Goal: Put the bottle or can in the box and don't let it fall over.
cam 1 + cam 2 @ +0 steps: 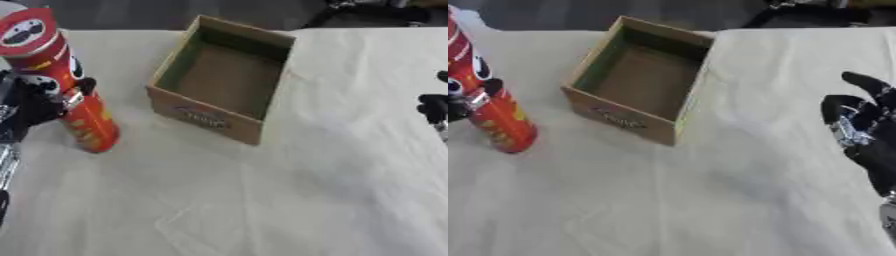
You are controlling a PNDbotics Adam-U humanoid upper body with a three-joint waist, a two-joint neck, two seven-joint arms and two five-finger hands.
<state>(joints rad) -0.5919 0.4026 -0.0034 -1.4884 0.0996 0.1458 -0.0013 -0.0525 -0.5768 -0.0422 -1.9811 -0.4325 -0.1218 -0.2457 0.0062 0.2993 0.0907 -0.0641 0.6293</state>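
White-clothed table (262, 200). Open cardboard box (223, 80) at 12 o'clock, nothing inside. Red crisp can (66, 80) at 9 o'clock, outside box, upright, base on cloth. Left hand (39, 102) fingers curled round can. Right hand (868, 130) at 3 o'clock, fingers relaxed, holding nothing.

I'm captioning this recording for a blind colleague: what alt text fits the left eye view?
The left robot hand grips a tall red chip can at the left edge of a white-covered table. An open, empty cardboard box sits to its right. Part of the right robot hand shows at the right edge.
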